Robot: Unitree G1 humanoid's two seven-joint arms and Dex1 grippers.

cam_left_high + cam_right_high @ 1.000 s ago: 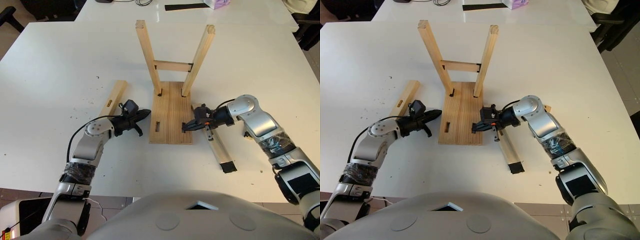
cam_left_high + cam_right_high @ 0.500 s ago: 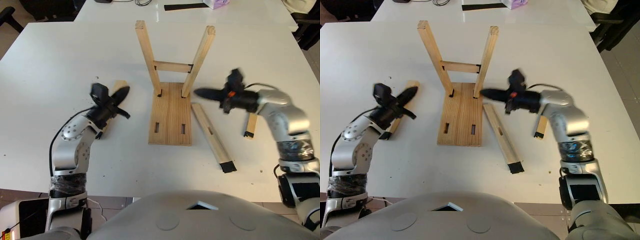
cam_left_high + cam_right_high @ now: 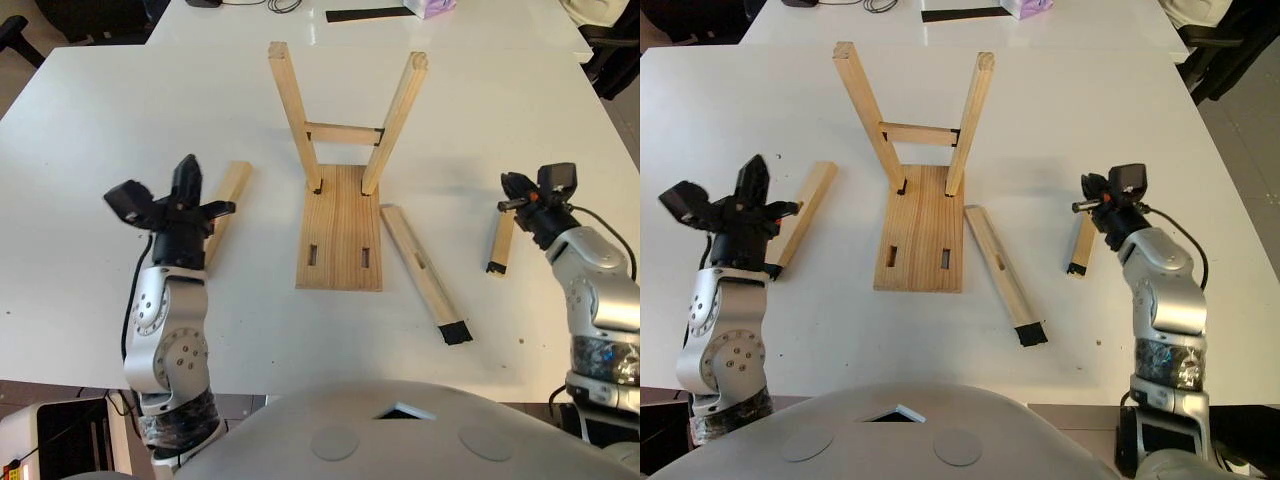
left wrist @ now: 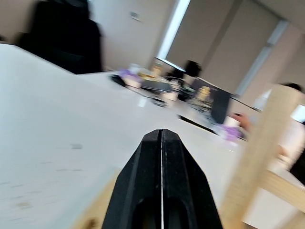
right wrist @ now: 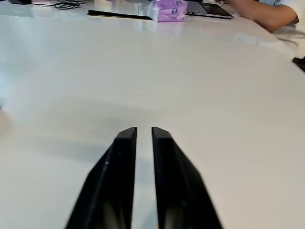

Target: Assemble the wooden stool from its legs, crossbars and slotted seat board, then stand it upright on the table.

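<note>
Wooden stool [image 3: 340,228] between left fingers [image 3: 186,172], right fingers [image 3: 513,184].

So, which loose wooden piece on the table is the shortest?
The crossbar by the right gripper; the left leg and right leg flanking the seat board are longer.

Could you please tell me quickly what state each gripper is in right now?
Left gripper: shut, holding nothing.
Right gripper: open by a narrow gap, holding nothing.
</note>
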